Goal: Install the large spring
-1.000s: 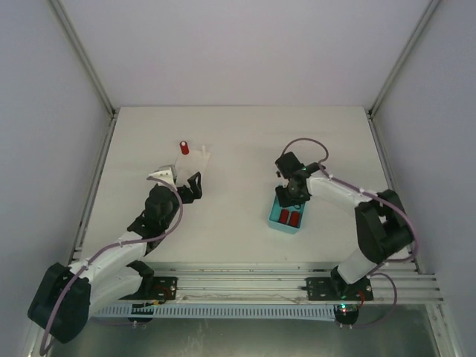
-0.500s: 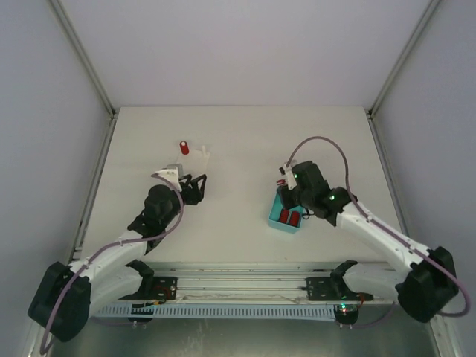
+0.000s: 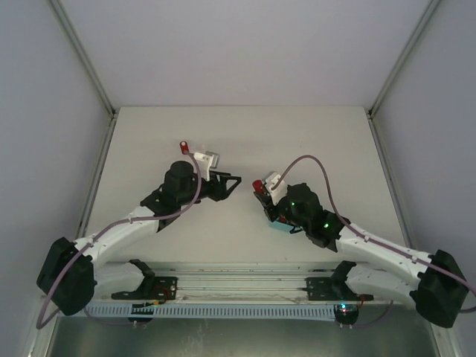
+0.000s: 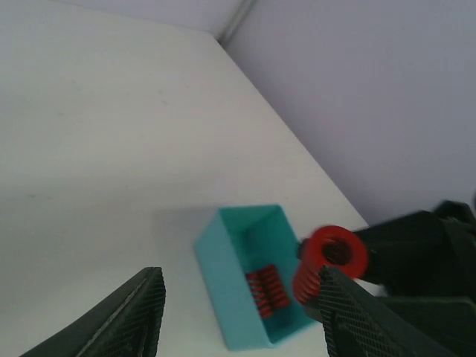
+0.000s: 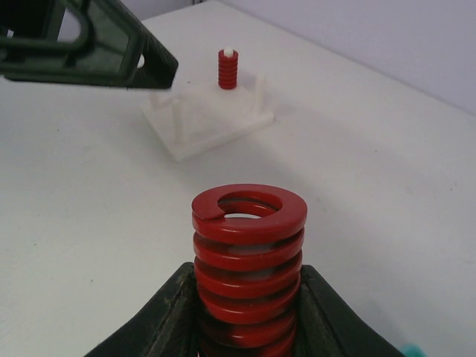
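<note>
Overhead, both arms are seen reaching toward the middle of the surface [image 3: 327, 141]. The left fingers [image 3: 223, 180] are spread wide with nothing held between them, and they hang just in front of the right arm's load. The right fingers [image 3: 260, 195] are clenched on the large spring [image 3: 258, 186]. It is carried between the teal box [image 3: 274, 222] and the far-left area where a small spring [image 3: 183, 146] stands. Whatever that small spring stands on is mostly hidden by the left arm in this view.

From the left wrist, the left fingers are shown released, one at each lower corner, with the teal box framed between them on the surface. Spare springs [image 4: 265, 291] lie inside it. The large spring [image 4: 332, 256] is seen end-on near the box's right edge, gripped by the dark right fingers. It appears to be offered toward the open left fingers, perhaps for a handover, though that is only a judgement.

From the right wrist, the large spring is held upright by its lower coils, so its bore is left free to be slid over a post. The white base [image 5: 216, 123] lies well ahead, with thin bare posts and the small spring seated on one. The large spring is not yet installed.
</note>
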`<state>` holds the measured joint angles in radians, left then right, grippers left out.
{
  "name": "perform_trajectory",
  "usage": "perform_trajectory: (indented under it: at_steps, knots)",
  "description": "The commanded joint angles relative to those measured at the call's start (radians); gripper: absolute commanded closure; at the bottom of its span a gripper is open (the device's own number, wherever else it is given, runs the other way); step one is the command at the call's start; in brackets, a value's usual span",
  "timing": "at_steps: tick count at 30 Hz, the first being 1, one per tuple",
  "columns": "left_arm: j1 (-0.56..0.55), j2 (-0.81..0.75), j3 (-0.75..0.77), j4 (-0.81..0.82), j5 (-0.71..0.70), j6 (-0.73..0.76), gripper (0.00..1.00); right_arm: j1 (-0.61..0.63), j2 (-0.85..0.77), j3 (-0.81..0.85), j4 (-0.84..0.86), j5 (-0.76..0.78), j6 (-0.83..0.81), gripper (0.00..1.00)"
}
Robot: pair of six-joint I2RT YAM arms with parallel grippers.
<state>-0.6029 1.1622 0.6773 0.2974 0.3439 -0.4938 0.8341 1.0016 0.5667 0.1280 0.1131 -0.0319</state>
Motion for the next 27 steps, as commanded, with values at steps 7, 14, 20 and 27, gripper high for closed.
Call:
perform_trajectory:
  at_steps: [7, 14, 20, 27]
  knots:
    - [-0.112, 0.102, 0.175, -0.137, 0.086, 0.055, 0.39, 0.038, 0.040, -0.002, 0.166, 0.044, -0.059, 1.00]
    - [-0.139, 0.192, 0.235, -0.165, 0.067, 0.057, 0.42, 0.043, 0.042, -0.005, 0.168, 0.050, -0.062, 1.00]
    - [-0.147, 0.225, 0.257, -0.158, 0.092, 0.045, 0.53, 0.049, 0.050, -0.005, 0.167, 0.055, -0.069, 1.00]
    - [-0.148, 0.231, 0.252, -0.161, 0.101, 0.042, 0.73, 0.052, 0.068, -0.001, 0.161, 0.060, -0.072, 1.00]
